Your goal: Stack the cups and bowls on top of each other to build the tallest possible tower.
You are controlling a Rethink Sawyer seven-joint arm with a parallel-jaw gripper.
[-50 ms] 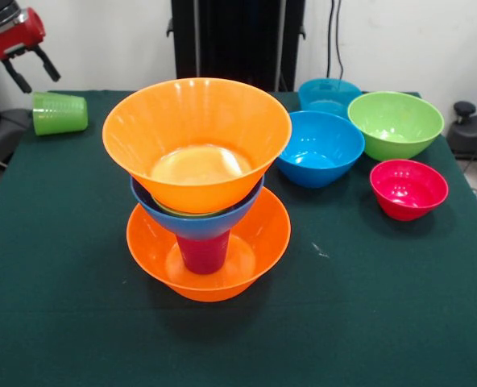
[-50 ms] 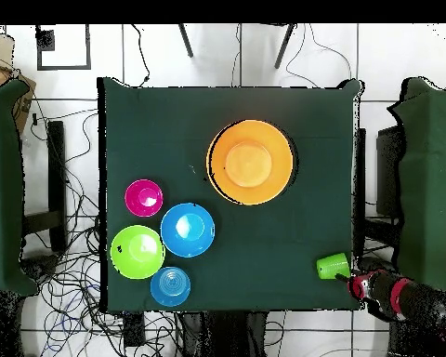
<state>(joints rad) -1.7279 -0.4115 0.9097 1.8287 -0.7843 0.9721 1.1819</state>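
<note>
Gripper (image 1: 31, 71) is hanging open and empty at upper left of the front view, just beside the green cup (image 1: 60, 113) lying tipped on the worktop (image 1: 77, 322): light, slick, thin-walled, best pinched across its rim.

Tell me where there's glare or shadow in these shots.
Front view: a bright glare patch sits inside the top orange bowl, and the tower casts a soft shadow on the green tablecloth. Overhead view: small highlights dot the blue bowl and lime bowl.
</note>
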